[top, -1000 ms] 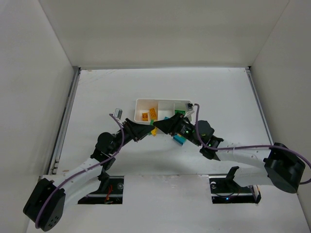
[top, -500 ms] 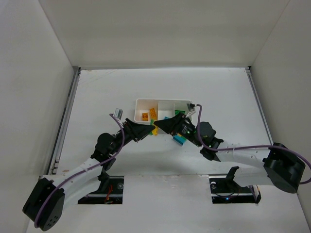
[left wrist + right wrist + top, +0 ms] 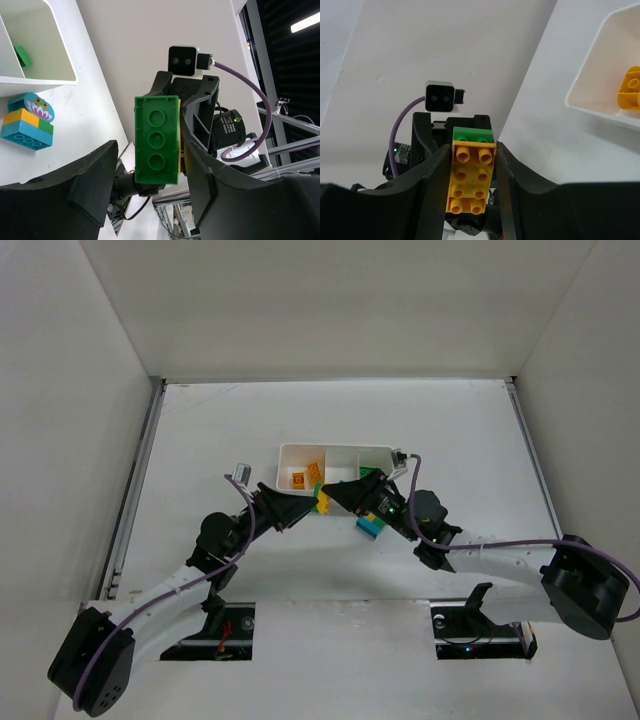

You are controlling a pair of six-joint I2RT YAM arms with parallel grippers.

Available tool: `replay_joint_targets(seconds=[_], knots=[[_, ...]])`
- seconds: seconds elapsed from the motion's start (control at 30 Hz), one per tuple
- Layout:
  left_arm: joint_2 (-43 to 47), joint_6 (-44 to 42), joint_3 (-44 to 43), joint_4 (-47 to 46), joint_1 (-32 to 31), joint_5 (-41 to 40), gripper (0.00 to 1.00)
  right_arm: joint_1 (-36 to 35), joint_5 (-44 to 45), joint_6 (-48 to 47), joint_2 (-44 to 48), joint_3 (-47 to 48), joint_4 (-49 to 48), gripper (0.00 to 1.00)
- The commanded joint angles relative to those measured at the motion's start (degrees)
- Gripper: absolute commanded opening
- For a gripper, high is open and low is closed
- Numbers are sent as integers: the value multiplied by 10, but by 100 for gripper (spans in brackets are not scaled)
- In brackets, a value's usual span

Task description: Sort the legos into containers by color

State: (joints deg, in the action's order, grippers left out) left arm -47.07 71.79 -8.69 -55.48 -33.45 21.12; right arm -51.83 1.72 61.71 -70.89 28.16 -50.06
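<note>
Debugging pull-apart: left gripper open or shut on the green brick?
Open: the left gripper shows a gap beside the green brick; the right gripper clamps the yellow brick.

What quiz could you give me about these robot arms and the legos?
1. True or false: the right pincer grips a yellow-and-green clump.
2. Which colour is the brick in the tray compartment that the left wrist camera sees? A red, B green, C cyan.
3. Fill in: the flower-picture clump lies on the ____.
Key: 1 true; 2 B; 3 table.
</note>
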Motion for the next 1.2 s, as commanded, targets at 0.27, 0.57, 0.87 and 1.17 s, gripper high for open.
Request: replay_joint_targets(seconds=[0.27,0.57,0.87,1.17], knots=[[-3,-14,-5,-24,5,8,52,32,-7,14,16,-20,-46,31],[-27,-24,-12,-32,-3,11,51,31,-27,32,-6,-13,-72,31],[-29,-24,-26,-40,-11,6,46,31,-32,55,-34,-13,-105,31],[-1,-23,-14,-42,-10,-6,23,32,-35,66,-45,-20,-121,30]])
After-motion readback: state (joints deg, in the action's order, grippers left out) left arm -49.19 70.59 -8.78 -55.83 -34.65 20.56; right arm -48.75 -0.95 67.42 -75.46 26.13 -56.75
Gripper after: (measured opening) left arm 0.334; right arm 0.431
